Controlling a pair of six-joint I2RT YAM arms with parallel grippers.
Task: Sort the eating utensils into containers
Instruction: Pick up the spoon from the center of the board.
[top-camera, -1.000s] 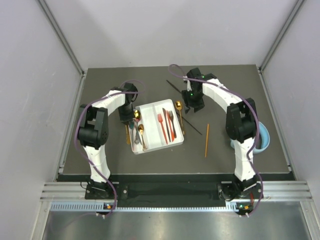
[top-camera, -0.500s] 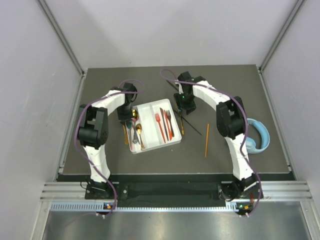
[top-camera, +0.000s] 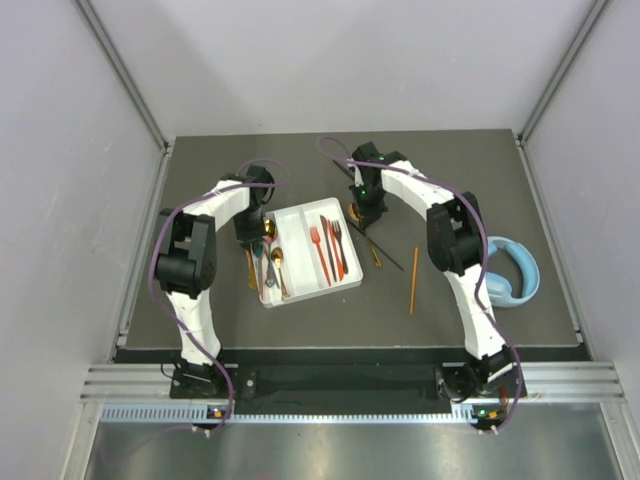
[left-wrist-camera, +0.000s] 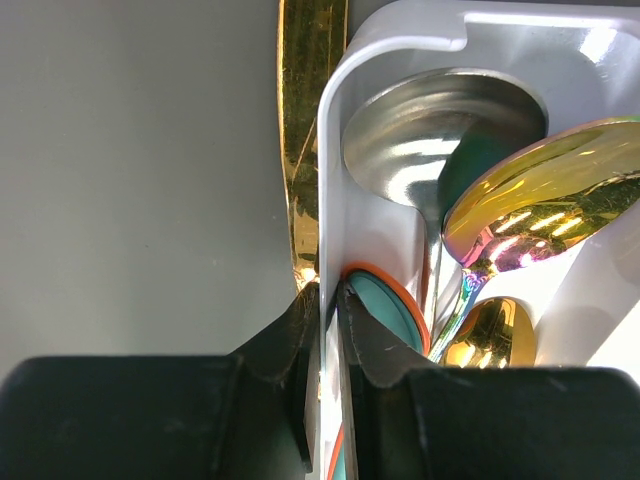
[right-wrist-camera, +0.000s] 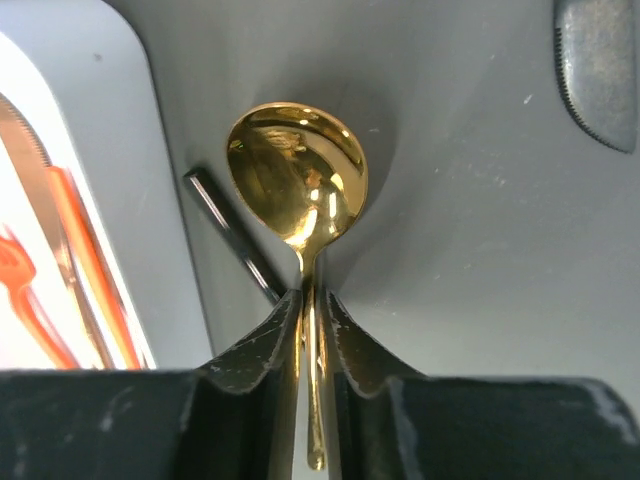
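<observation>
The white divided tray (top-camera: 303, 222) lies mid-table. It holds red and orange forks (top-camera: 335, 248) and several spoons, among them a silver one (left-wrist-camera: 430, 150), a gold iridescent one (left-wrist-camera: 540, 190) and a teal and orange one (left-wrist-camera: 392, 305). My left gripper (top-camera: 261, 233) is shut on the tray's left wall (left-wrist-camera: 332, 200). My right gripper (top-camera: 366, 208) is shut on the handle of a gold spoon (right-wrist-camera: 297, 170) lying on the table just right of the tray. A black stick (right-wrist-camera: 232, 237) lies beside that spoon. An orange stick (top-camera: 413, 282) lies further right.
Light-blue headphones (top-camera: 512, 272) lie at the right edge beside the right arm. A gold utensil (left-wrist-camera: 310, 100) lies on the table outside the tray's left wall, also in the top view (top-camera: 253, 270). Grey walls close in both sides and the back.
My right gripper moved left toward the tray and came onto the gold spoon. The tray shifted slightly left. The right arm's elbow swung in, uncovering more of the headphones.
</observation>
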